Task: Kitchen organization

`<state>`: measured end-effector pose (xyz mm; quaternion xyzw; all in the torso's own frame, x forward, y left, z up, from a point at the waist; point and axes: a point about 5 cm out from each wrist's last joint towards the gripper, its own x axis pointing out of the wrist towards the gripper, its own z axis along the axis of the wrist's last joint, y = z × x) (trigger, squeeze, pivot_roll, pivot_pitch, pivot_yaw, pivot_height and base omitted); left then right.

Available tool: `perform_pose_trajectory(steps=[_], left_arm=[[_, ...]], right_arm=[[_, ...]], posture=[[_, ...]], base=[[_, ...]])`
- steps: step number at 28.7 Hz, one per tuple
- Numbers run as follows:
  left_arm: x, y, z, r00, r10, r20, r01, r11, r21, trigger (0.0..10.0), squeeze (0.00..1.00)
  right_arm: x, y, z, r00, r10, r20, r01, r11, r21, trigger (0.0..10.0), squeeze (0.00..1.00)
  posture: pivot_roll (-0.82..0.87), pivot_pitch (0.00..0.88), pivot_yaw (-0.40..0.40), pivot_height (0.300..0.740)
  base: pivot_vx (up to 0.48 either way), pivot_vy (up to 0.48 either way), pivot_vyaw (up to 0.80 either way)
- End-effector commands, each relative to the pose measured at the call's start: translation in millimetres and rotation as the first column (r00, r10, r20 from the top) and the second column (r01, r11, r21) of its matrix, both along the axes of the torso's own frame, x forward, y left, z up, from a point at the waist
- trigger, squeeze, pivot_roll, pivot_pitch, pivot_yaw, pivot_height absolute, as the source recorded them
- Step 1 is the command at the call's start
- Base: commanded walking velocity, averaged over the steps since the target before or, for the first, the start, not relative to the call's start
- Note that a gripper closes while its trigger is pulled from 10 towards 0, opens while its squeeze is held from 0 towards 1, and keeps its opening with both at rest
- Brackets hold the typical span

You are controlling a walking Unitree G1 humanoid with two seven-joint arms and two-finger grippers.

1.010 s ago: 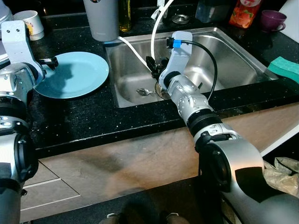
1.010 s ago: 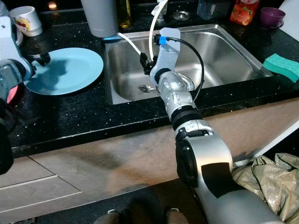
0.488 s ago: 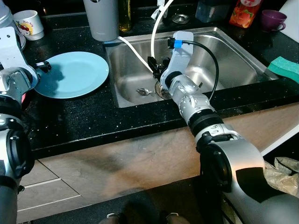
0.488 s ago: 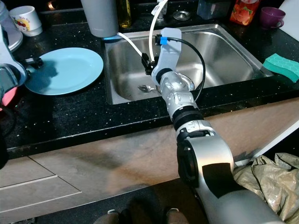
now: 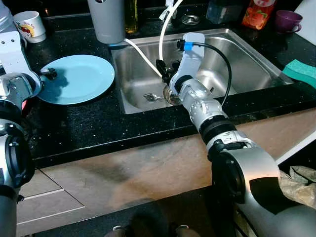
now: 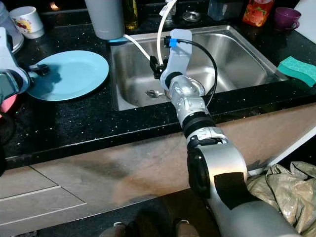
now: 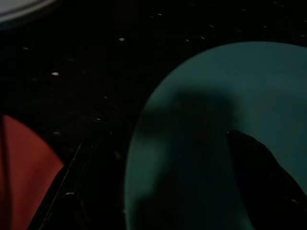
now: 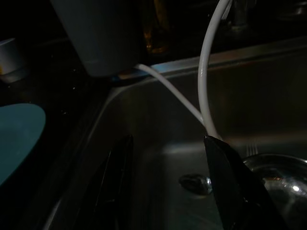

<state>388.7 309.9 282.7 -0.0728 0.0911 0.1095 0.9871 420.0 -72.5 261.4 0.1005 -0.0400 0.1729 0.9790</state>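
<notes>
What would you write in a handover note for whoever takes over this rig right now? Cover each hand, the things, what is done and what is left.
Right hand: open, over the sink, above the spoon by the metal bowl; nothing held.
Left hand: at the left edge of the blue plate; grip unclear.
Plate lies flat on the counter, left of the sink. Green sponge on the right.
Done: nothing visibly put away.
Left: likely pick up the spoon, deal with the plate.

No legible text or labels anywhere.
</notes>
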Motion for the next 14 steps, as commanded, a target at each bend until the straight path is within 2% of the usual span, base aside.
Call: perform_pose_trajectory(steps=[1, 6, 9, 10, 12, 13, 14], left_arm=[[1.1, -3.6, -5.2, 0.999, -0.021, -0.026, 0.020, 0.999, -0.036, 10.0, 0.00], [2.1, -7.6, -5.8, 0.998, -0.058, -0.031, 0.056, 0.997, -0.053, 10.0, 0.00], [2.4, -9.4, -6.4, 0.996, -0.079, -0.035, 0.077, 0.996, -0.053, 10.0, 0.00], [2.6, -10.2, -6.4, 0.996, -0.088, -0.034, 0.086, 0.995, -0.054, 10.0, 0.00], [2.6, -10.5, -6.3, 0.995, -0.090, -0.033, 0.088, 0.995, -0.055, 10.0, 0.00], [3.4, -12.6, -5.3, 0.994, -0.107, -0.025, 0.106, 0.993, -0.054, 10.0, 0.00], [3.9, -14.0, -4.4, 0.993, -0.117, -0.019, 0.116, 0.992, -0.051, 10.0, 0.00]], right_arm=[[-0.5, 2.2, -1.3, 1.000, 0.016, -0.019, -0.016, 1.000, 0.018, 10.0, 0.00], [-1.6, 10.3, -4.4, 0.994, 0.073, -0.081, -0.065, 0.993, 0.100, 10.0, 0.00], [-2.4, 17.9, -3.4, 0.981, 0.129, -0.143, -0.090, 0.963, 0.255, 10.0, 0.00], [-2.6, 21.1, -0.9, 0.975, 0.150, -0.162, -0.090, 0.941, 0.327, 10.0, 0.00], [-2.7, 22.3, 0.1, 0.973, 0.158, -0.168, -0.091, 0.932, 0.352, 10.0, 0.00], [-3.0, 25.7, 3.4, 0.967, 0.182, -0.180, -0.092, 0.903, 0.419, 10.0, 0.00], [-3.3, 27.7, 5.2, 0.963, 0.196, -0.182, -0.098, 0.891, 0.442, 10.0, 0.00]], posture=[[0.04, 0.171, -0.018, 0.740], [0.04, 0.173, -0.017, 0.740], [0.04, 0.173, -0.017, 0.740], [0.04, 0.172, -0.017, 0.740], [0.04, 0.172, -0.017, 0.740], [0.04, 0.172, -0.018, 0.740], [0.04, 0.172, -0.018, 0.740]], base=[[0.000, 0.000, 0.00], [0.000, 0.000, 0.00], [0.000, 0.000, 0.00], [0.000, 0.000, 0.00], [0.000, 0.000, 0.00], [0.000, 0.000, 0.00], [0.000, 0.000, 0.00]])
